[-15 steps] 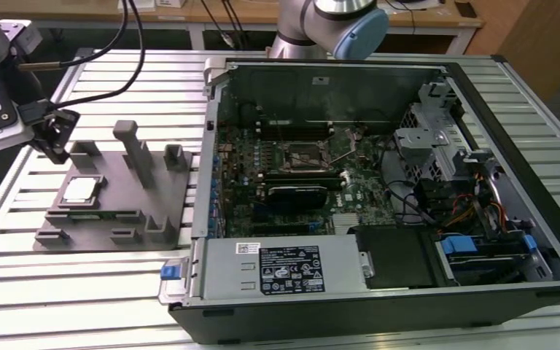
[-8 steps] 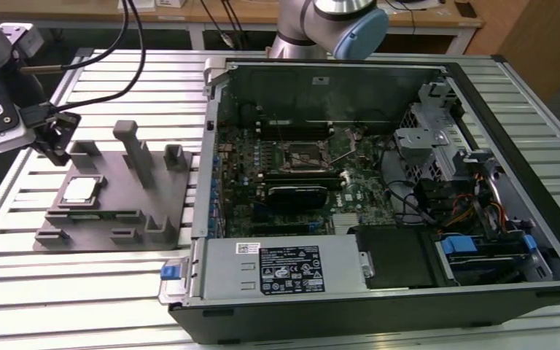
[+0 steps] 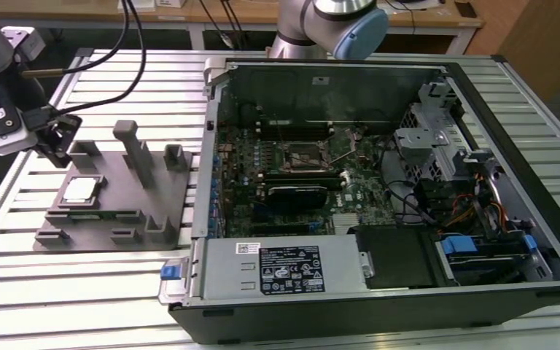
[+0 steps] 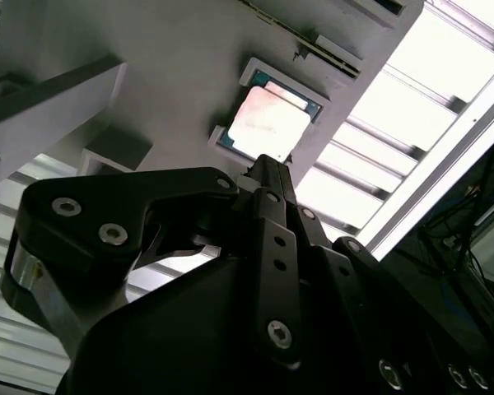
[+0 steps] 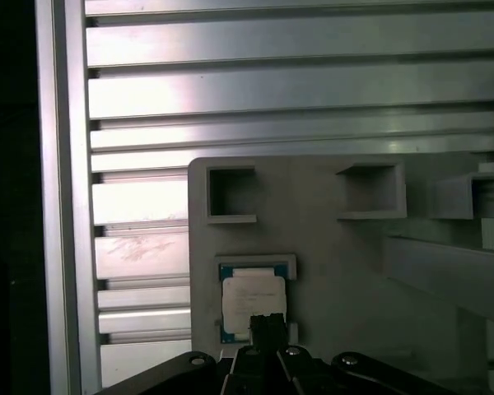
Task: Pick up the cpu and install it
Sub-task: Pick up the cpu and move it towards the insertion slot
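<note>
Silvery metal cpu, matt grey fixture

The cpu is a small, thin square chip with a pale silvery metal top; in both wrist views a narrow green-blue edge frames that top. It lies flat, top up, seated in a shallow square-framed recess of the grey holder plate on the slatted table, at the exterior view's left

A grey fixture tray is lying beneath the fingers; an open computer case is standing well apart.
</note>
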